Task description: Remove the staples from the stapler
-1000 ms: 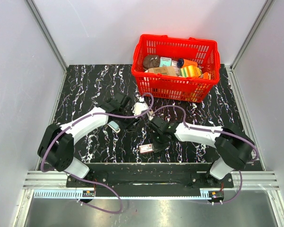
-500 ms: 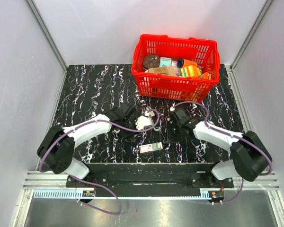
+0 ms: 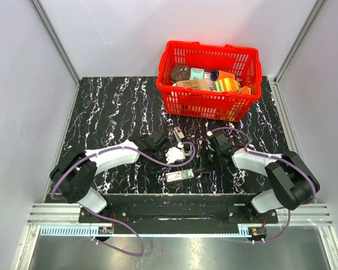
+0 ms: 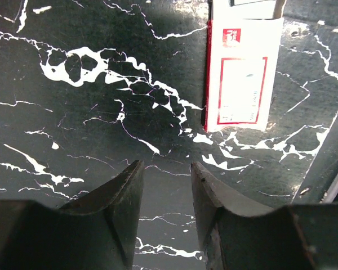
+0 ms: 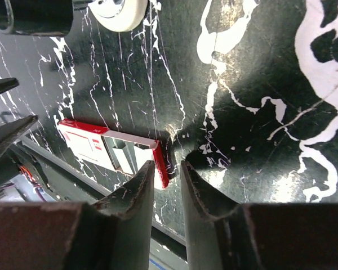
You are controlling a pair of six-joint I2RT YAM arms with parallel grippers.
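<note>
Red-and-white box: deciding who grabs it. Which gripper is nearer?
Right. The right gripper has its fingertips at the red end of the box; the left gripper is set back, with bare tabletop between it and the box.

The basket (image 3: 209, 79) stands at the back right of the desk (image 3: 112, 101), and several goods lie in it. In front of the basket's left corner, a little apart from it, a small object (image 3: 178, 134) lies on the desk. The staple box (image 3: 179, 175) lies near the front edge, about in the middle, between the two arm bases. The left gripper (image 3: 182, 162) is just behind the box, and in its wrist view the box (image 4: 242, 73) lies ahead and to the right of the fingertips. The right gripper (image 3: 203, 165) is just to the right of the box, its fingertips at the box's near end (image 5: 110, 149).
</note>
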